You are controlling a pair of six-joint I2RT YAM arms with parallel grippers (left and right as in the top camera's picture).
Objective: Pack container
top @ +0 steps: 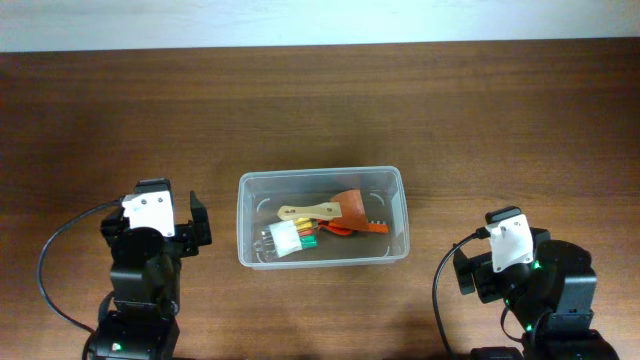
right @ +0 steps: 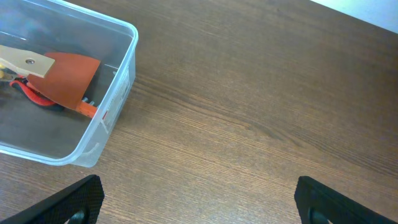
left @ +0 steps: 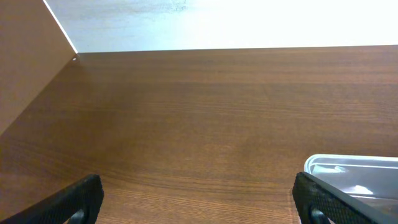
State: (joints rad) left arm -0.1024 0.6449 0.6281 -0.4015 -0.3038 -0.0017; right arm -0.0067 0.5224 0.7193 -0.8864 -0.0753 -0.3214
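Left gripper [left: 199, 208] sits nearer the container [top: 320, 171] than the right gripper [right: 199, 208] does.
Both grippers are by the bench's near edge, jaws spread wide and empty. The container lies mid-bench between them, its long axis parallel to that edge, one short end facing each arm. An orange spatula [top: 350, 208] and a banded bundle [top: 288, 238] already rest inside. I judge that any reach runs inward along that axis.

No text is legible; the container's [right: 129, 43] label [right: 117, 94] is too blurred.
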